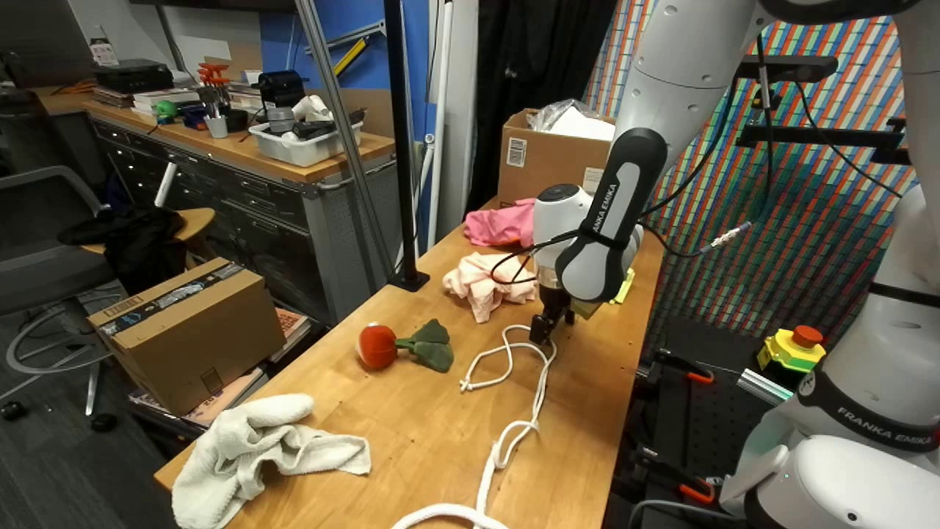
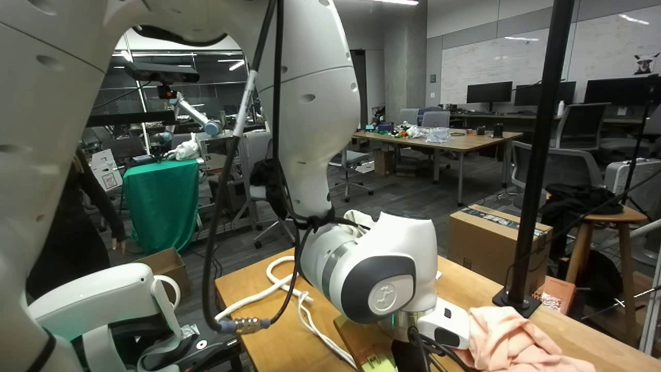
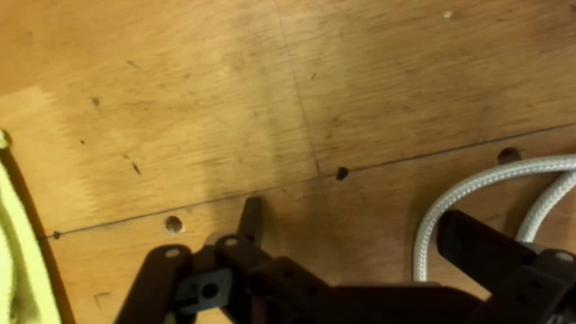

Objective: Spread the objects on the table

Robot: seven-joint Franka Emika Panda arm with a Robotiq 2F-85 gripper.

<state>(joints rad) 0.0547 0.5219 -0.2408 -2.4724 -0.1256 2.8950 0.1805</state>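
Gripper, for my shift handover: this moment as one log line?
gripper: open; white cord: bend seen between fingertips, ungripped; whitish rag: crumpled on table

Robot arm (image 2: 379, 289) over table (image 2: 279, 346), white cord (image 2: 283, 283), peach cloth (image 2: 516, 338), perhaps yellow-green cloth (image 2: 379, 365)

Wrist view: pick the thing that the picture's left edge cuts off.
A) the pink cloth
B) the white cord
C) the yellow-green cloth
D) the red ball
C: the yellow-green cloth runs out of the wrist view at its left edge, while the white cord lies over at the right.
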